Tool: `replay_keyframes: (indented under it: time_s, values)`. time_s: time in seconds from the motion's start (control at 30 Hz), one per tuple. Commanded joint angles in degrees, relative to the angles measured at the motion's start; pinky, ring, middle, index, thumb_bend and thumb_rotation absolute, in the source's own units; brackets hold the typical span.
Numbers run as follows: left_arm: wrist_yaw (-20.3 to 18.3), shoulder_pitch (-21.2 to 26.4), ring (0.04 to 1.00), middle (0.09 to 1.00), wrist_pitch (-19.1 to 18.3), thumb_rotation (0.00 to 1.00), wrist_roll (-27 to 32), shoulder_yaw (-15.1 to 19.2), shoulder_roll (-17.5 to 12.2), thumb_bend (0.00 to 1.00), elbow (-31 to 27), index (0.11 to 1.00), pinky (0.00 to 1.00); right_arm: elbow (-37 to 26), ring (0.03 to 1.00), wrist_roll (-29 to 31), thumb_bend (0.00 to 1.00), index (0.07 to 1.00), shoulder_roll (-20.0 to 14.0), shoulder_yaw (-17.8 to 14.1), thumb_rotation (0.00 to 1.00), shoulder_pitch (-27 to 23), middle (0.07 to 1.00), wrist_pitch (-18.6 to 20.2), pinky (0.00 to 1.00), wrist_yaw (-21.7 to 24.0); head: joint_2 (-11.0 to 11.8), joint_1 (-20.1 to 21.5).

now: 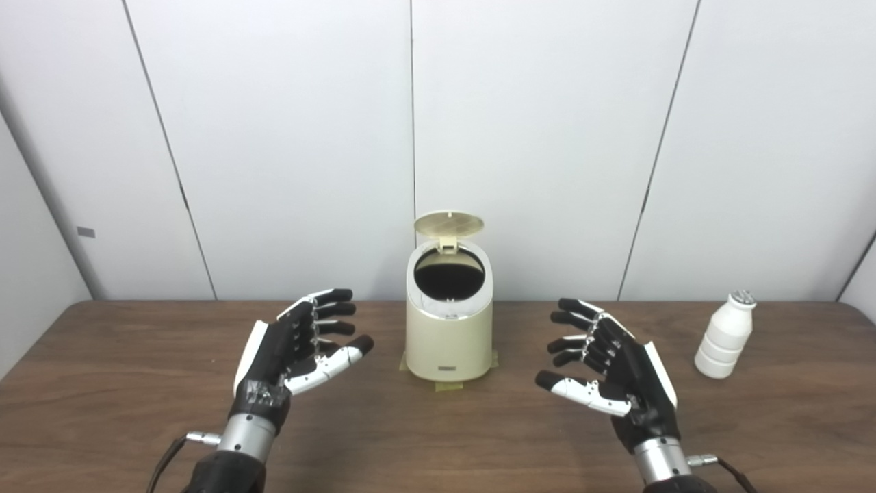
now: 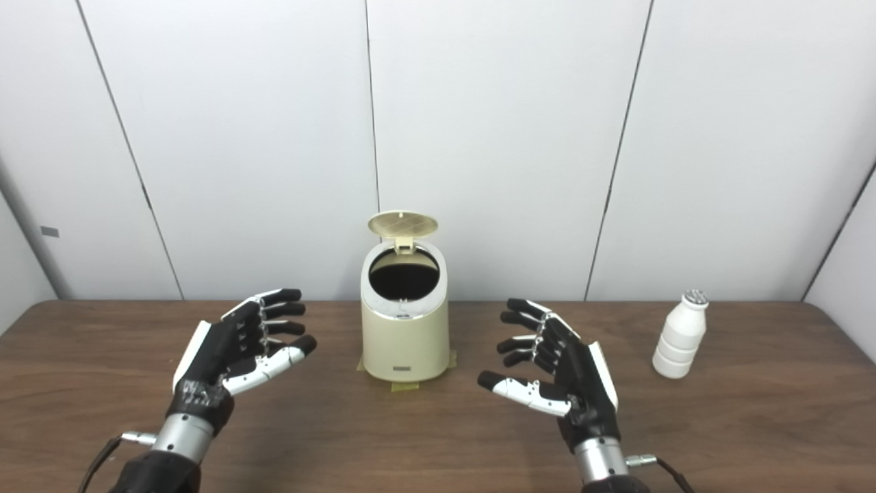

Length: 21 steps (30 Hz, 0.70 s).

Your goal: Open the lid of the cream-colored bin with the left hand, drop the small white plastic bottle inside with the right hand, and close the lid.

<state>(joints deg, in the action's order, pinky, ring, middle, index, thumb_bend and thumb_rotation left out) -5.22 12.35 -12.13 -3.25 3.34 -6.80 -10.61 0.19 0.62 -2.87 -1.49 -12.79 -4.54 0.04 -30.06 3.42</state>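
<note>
The table [image 1: 123, 383] is dark wood grain with a low sheen. On it, the bin [image 1: 448, 342] looks like smooth cream plastic, faintly glossy — its raised lid [image 1: 448, 224] shows a fine grid texture underneath. Right of the bin, the bottle [image 1: 724, 335] is matt white ribbed plastic. The left hand [image 1: 301, 342] and right hand [image 1: 609, 373] are black and white plastic — brushed metal at the wrists.

No text can be read; the small plate low on the bin [image 1: 448, 342] is illegible.
</note>
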Motion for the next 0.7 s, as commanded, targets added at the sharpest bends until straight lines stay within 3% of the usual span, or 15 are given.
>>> replay_keyframes:
  time_s: [0.0, 0.13, 0.27, 0.47, 0.67]
  values:
    - [0.34, 0.26, 0.662, 0.733, 3.24, 0.15, 0.65, 0.08, -0.49, 0.70, -0.26, 0.771, 0.53, -2.83, 0.543, -0.40, 0.78, 0.735, -0.13, -0.19, 0.12, -1.84, 0.721, -0.51, 0.49, -0.27, 0.08, 0.85]
    - [0.48, -0.24, 0.650, 0.729, 5.02, 0.10, 0.83, 0.42, -0.89, 0.67, 1.57, 0.768, 0.52, -3.62, 0.556, -1.19, 0.80, 0.745, -2.63, -0.59, 0.13, -4.44, 0.736, 0.85, 0.54, 0.67, 0.59, 3.00]
    - [0.46, -0.12, 0.665, 0.733, 5.90, 0.14, 1.32, 0.87, -1.45, 0.69, 2.86, 0.767, 0.54, -2.80, 0.629, -4.44, 0.82, 0.755, -8.37, -0.84, 0.19, -9.09, 0.751, 2.09, 0.57, 2.22, 1.55, 5.33]
    - [-0.09, 0.06, 0.674, 0.741, 8.74, 0.13, 2.92, 1.68, -2.89, 0.68, 4.38, 0.771, 0.53, -9.99, 0.624, -10.34, 0.81, 0.736, -16.23, -1.95, 0.11, -15.88, 0.750, 12.18, 0.55, 2.94, 3.68, 11.37]
    - [-0.53, 0.31, 0.677, 0.746, 8.81, 0.07, 4.45, 2.19, -3.86, 0.64, 4.98, 0.769, 0.54, -6.55, 0.638, -9.97, 0.85, 0.725, -23.87, -6.48, 0.16, -19.45, 0.738, 12.04, 0.60, 3.41, 5.53, 15.53]
